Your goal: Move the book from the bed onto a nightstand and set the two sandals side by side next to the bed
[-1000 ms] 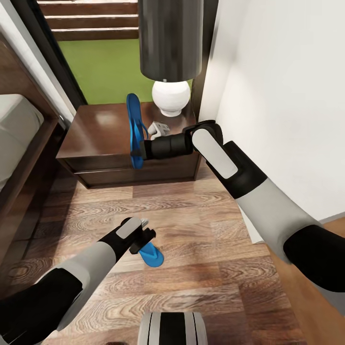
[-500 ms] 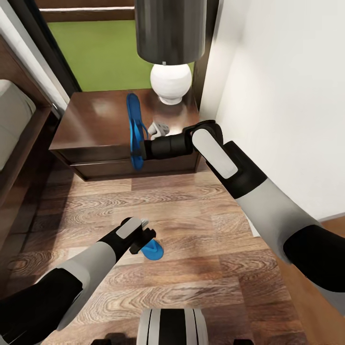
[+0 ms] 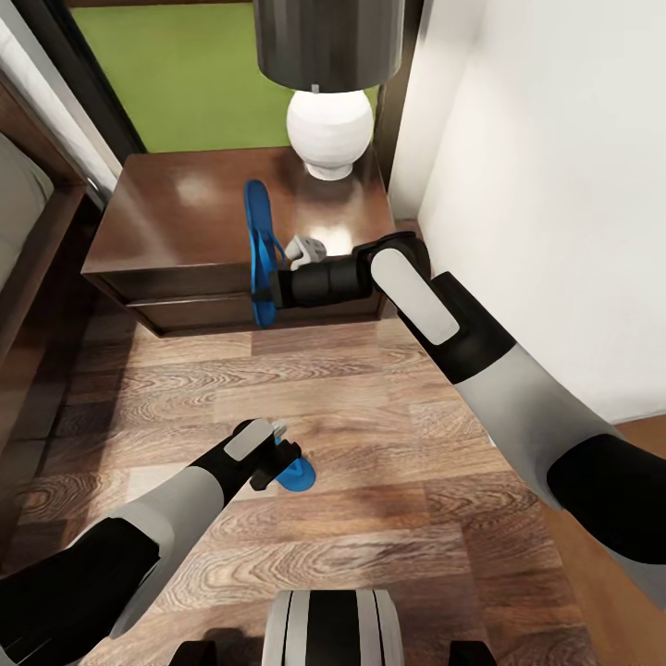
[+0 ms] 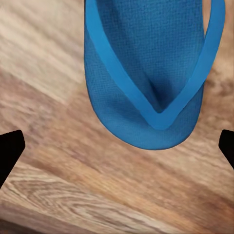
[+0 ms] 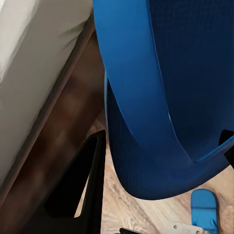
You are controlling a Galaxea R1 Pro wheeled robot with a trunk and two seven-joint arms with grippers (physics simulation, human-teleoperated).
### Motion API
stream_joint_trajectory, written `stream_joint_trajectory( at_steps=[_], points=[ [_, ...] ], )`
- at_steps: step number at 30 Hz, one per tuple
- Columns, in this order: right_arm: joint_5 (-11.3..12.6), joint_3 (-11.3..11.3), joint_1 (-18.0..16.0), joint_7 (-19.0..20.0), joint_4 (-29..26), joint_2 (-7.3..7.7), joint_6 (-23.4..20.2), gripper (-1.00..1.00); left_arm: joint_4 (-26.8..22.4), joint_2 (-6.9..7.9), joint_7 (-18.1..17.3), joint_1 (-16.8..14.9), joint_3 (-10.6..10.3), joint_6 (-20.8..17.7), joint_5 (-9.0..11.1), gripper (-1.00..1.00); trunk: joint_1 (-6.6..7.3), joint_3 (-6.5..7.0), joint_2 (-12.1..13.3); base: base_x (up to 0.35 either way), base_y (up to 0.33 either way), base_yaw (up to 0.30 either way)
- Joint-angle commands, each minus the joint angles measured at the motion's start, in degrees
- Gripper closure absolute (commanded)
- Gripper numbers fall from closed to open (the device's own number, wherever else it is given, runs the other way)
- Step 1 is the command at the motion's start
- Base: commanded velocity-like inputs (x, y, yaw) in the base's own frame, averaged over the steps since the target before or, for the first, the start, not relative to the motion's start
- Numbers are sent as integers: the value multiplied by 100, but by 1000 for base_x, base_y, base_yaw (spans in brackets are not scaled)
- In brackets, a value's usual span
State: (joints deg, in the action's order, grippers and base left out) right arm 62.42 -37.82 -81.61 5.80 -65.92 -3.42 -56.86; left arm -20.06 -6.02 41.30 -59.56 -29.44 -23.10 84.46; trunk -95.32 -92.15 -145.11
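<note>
Gripping one sandal [image 3: 261,252] edge-up in my right claw [image 3: 275,289]; my left claw [image 3: 283,460] gapes wide over the other sandal [image 4: 148,73] on the floor [image 3: 370,407].

A dark wood nightstand [image 3: 185,240] stands on the light wood-plank floor [image 3: 370,518], a white-based lamp [image 3: 329,139] on it, against the white wall [image 3: 555,185]; green lawn [image 3: 185,83] shows behind the nightstand
</note>
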Motion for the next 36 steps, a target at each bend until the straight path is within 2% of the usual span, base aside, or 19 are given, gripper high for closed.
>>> stream_joint_trajectory(
  at_steps=[1,8,14,36],
  points=[
    [-55,2,-4,65,3,-1,-18,100,-8,4,28,-3,-35,-19,18,-100,1,-3,-1,0,0,0],
    [-25,3,-4,74,-169,5,-18,100,-7,4,5,-3,-35,-19,19,-100,1,-3,-1,0,0,0],
    [-9,11,-4,94,-252,-31,-18,100,-7,4,-220,-3,-35,-19,17,-100,1,-3,-1,0,0,0],
    [-11,7,-4,97,-290,-97,-18,100,-7,-8,-372,-3,-36,-19,18,-100,1,-3,-1,0,0,0]
  ],
)
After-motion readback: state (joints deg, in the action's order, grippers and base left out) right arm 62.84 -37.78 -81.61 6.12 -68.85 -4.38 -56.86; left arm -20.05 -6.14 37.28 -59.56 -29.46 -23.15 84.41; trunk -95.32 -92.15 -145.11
